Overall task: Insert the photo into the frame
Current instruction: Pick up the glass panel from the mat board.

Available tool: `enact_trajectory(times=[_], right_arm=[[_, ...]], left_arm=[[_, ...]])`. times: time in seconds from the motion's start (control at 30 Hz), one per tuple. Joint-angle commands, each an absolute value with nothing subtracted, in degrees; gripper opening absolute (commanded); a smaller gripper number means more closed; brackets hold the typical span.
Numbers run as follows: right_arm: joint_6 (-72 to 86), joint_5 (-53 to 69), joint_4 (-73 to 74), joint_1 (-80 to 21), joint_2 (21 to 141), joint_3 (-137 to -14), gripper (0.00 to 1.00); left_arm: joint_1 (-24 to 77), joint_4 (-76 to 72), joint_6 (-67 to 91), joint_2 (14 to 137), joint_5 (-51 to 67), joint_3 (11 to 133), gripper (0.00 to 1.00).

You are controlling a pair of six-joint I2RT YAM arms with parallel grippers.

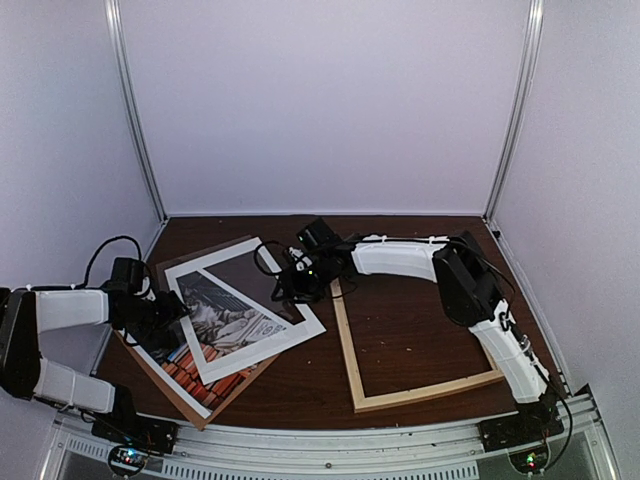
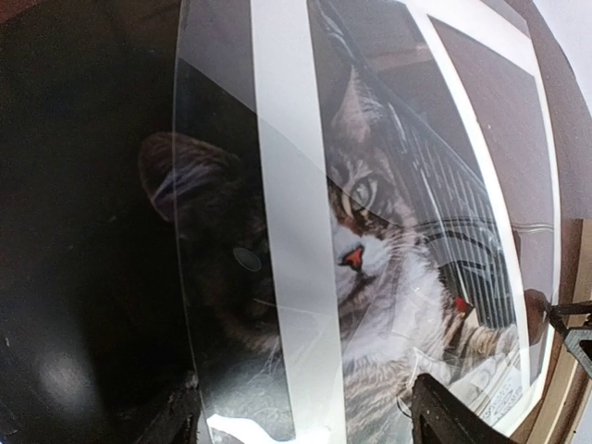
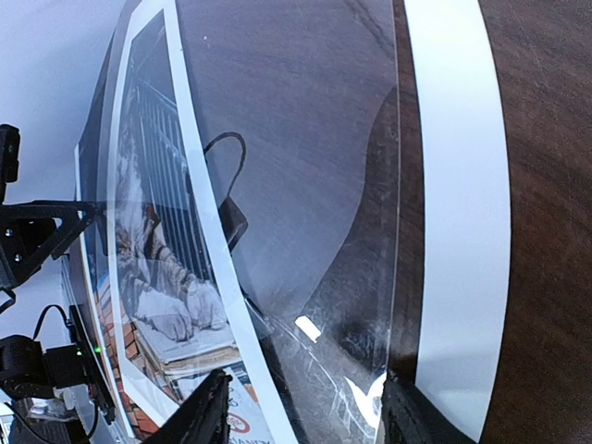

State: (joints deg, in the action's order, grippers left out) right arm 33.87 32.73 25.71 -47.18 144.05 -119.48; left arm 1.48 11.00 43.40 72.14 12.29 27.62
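The photo (image 1: 215,315), a grey tabby cat on red books, lies at the left on a brown backing board (image 1: 190,400). A white mat (image 1: 300,325) lies askew over it, with a clear pane on top. The light wood frame (image 1: 420,392) lies apart at the right, with only bare table inside it. My left gripper (image 1: 172,312) is open at the stack's left edge. In the left wrist view the gripper (image 2: 310,421) straddles the pane (image 2: 231,185) over the cat's face (image 2: 370,222). My right gripper (image 1: 285,280) is open at the stack's far right corner. In the right wrist view it (image 3: 310,421) straddles the pane (image 3: 305,139).
The dark wood table (image 1: 420,300) is walled in white at the back and both sides. A mat strip (image 3: 462,231) lies on the table beside the pane's edge. The right arm reaches across the frame's far left corner.
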Motion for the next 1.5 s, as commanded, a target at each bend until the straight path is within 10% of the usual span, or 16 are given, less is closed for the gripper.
enact_trajectory(times=[0.0, 1.47], right_arm=[[38.3, 35.6, 20.0, -47.9, 139.5, -113.3, 0.55], [33.8, 29.5, 19.8, -47.0, 130.8, -94.9, 0.51]], left_arm=[[1.5, 5.8, 43.3, 71.2, 18.0, 26.9, 0.79], [1.5, -2.4, 49.7, 63.5, 27.8, 27.4, 0.91]])
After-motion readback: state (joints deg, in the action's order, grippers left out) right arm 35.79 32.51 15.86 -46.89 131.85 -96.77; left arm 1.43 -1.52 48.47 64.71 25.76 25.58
